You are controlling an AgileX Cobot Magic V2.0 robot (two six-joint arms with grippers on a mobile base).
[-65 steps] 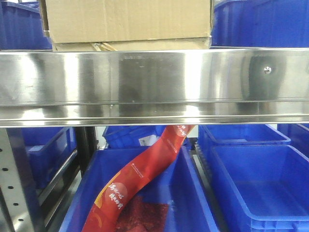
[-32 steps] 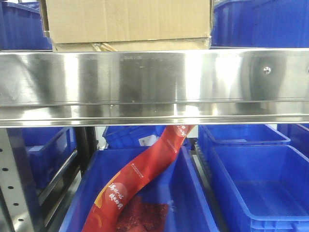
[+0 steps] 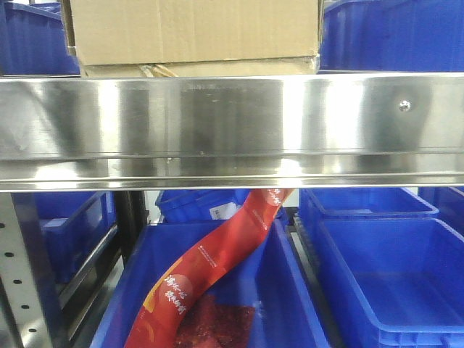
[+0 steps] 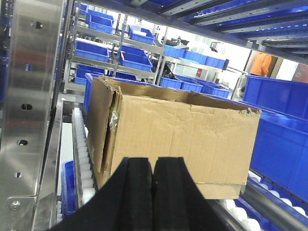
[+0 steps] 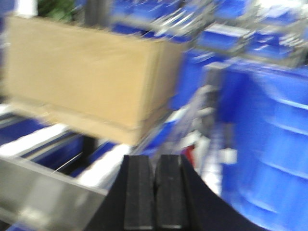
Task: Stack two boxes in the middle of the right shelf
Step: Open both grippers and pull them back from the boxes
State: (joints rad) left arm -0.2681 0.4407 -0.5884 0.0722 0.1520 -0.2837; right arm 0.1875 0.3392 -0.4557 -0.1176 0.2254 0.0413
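Observation:
A brown cardboard box [image 3: 192, 32] stands open on the roller shelf behind a steel rail [image 3: 232, 130]. In the left wrist view the box [image 4: 178, 134] fills the middle, its left flap torn. My left gripper [image 4: 153, 166] is shut and empty just in front of it. In the blurred right wrist view the open box sits at the upper left. My right gripper [image 5: 155, 163] is shut and empty, off its right corner.
Blue bins [image 3: 391, 275] fill the lower shelf; one [image 3: 217, 290] holds a red banner [image 3: 217, 261]. More blue bins [image 4: 284, 139] flank the box. A steel upright [image 4: 33, 96] stands at the left. White rollers [image 4: 84, 163] run under the box.
The front view has shifted very slightly; the box stays in place. No gripper shows in the earlier frames.

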